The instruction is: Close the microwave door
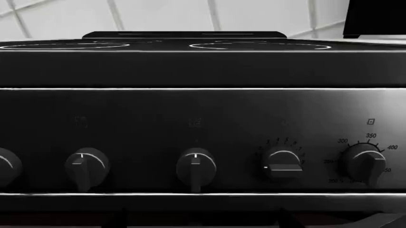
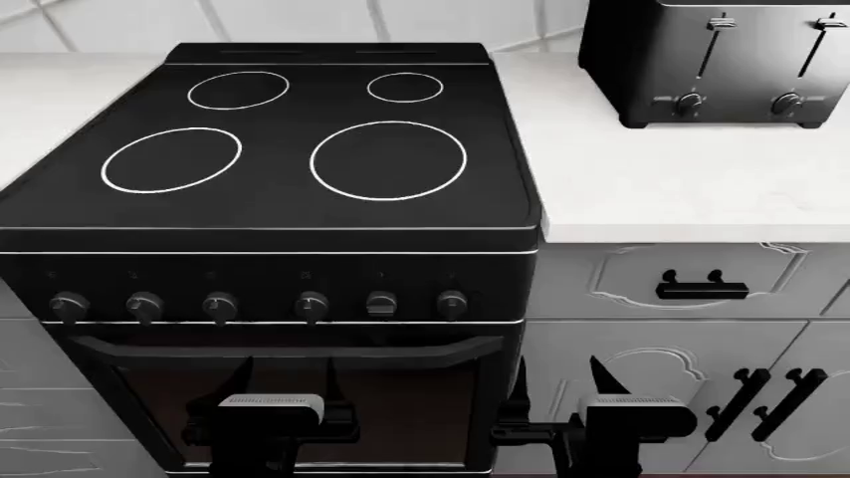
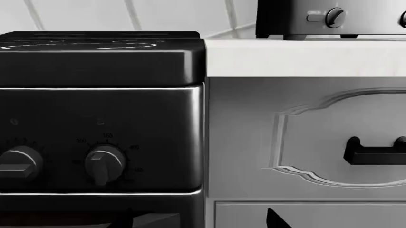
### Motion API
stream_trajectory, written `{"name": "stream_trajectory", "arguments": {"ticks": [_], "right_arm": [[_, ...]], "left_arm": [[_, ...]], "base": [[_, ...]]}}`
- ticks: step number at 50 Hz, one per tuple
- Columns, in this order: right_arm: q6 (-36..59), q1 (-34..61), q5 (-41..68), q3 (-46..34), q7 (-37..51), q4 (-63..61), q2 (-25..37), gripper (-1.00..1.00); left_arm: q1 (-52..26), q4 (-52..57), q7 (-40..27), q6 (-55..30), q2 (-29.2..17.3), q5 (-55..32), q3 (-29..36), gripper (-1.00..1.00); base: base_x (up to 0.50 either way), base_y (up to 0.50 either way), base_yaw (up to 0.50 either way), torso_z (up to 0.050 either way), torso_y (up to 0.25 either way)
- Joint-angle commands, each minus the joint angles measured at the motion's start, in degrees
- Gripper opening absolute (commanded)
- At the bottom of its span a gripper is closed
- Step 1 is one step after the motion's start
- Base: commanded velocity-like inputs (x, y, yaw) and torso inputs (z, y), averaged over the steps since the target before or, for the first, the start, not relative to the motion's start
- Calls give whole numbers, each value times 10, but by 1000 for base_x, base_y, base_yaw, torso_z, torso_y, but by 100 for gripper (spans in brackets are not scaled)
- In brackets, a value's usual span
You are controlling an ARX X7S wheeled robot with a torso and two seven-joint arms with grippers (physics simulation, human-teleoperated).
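Note:
The microwave and its door are out of view in all three views. In the head view my left gripper (image 2: 287, 366) hangs low in front of the black stove's oven door (image 2: 286, 398), its two fingers apart with nothing between them. My right gripper (image 2: 555, 364) is level with it, at the seam between the stove and the white cabinet (image 2: 664, 349), also open and empty. The left wrist view faces the stove's knob panel (image 1: 190, 142). In the right wrist view, two dark fingertips show at the frame's edge.
The black stove (image 2: 279, 159) with four ring burners fills the middle. A white counter (image 2: 638, 189) lies to its right with a dark toaster (image 2: 718, 60) at the back. Below are a drawer with a black handle (image 2: 702, 289) and cabinet doors. White tiles line the wall.

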Motion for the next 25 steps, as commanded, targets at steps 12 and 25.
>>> {"name": "stream_trajectory", "arguments": {"ticks": [12,25], "right_arm": [[12,1,33,-31,31,-4,26,100],[-30,2,30,-48,53,10,39,100]], "left_arm": [[-1,1,-38,-1,-29,-12,35,100],[1,-2,-77,14,-32,-23,38,100]], "base": [[0,0,0,0,0],[0,0,0,0,0]]}}
